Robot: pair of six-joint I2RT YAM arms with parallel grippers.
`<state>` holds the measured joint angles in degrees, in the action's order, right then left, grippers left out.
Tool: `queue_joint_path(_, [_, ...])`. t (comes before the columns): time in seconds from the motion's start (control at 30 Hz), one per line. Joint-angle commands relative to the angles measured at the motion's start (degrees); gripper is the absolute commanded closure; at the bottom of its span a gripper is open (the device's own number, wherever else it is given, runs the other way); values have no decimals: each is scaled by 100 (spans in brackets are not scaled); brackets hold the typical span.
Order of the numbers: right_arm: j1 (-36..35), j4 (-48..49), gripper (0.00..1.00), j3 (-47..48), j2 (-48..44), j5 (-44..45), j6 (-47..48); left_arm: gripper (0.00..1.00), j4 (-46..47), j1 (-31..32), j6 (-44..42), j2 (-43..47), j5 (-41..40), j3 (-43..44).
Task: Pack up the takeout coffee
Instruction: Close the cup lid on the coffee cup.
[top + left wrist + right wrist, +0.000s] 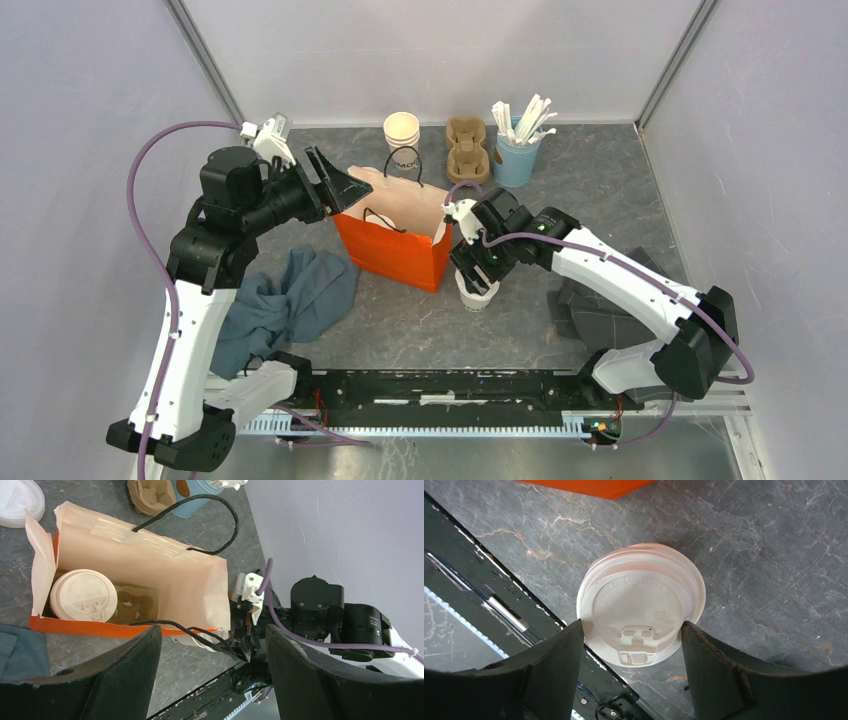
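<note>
An orange paper bag stands open mid-table, its black handle arching above it. Inside it, one takeout coffee with a white sip lid sits in a brown cardboard carrier. My left gripper hovers open at the bag's left top edge, nothing between its fingers. A second takeout coffee stands on the table by the bag's front right corner. My right gripper is right above it, open, its fingertips flanking the near part of the lid.
At the back stand a stack of lidless cups, a spare cardboard carrier and a blue cup of stirrers. Loose lids lie left of the bag. A blue-grey cloth lies left, a dark folded cloth right.
</note>
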<state>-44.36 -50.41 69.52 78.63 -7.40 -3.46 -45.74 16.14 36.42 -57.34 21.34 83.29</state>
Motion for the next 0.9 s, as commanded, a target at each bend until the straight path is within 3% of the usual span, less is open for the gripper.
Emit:
queue_joint_path(0.0, [-154,-42,26,93,57,359,-127,18,134,-6,-25,133,101,76])
queue_joint_path(0.87, [-291,106,23,-8,340,670,-152,18,89,-6,-135,-91,107,243])
